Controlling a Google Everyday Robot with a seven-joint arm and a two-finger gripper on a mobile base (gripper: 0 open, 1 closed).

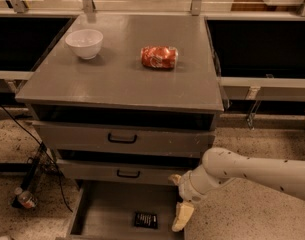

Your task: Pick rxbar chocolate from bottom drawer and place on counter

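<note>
The bar is a small flat black rectangle with rows of pale lettering across its wrapper. It lies flat on the grey floor of the bottom drawer, towards the front and a little right of the middle, away from the walls. That drawer is pulled well out below the other two. It has a wide flat floor and plain grey walls, and the bar is the one thing I can see in it.

My gripper hangs at the drawer's right side, just right of the bar and not touching it. My fingers are spread wide. One pale finger points down beside the bar, and the other pokes out up by the front of the middle drawer. Nothing is between them. My arm comes in from the right, low over the speckled floor.

The middle drawer and the top drawer are shallower, each with a black handle. There is a dark gap above each front, and I cannot tell what they hold.

On the counter a white bowl stands upright near the back left corner. A shiny red can lies right of it, well apart, near the middle.
</note>
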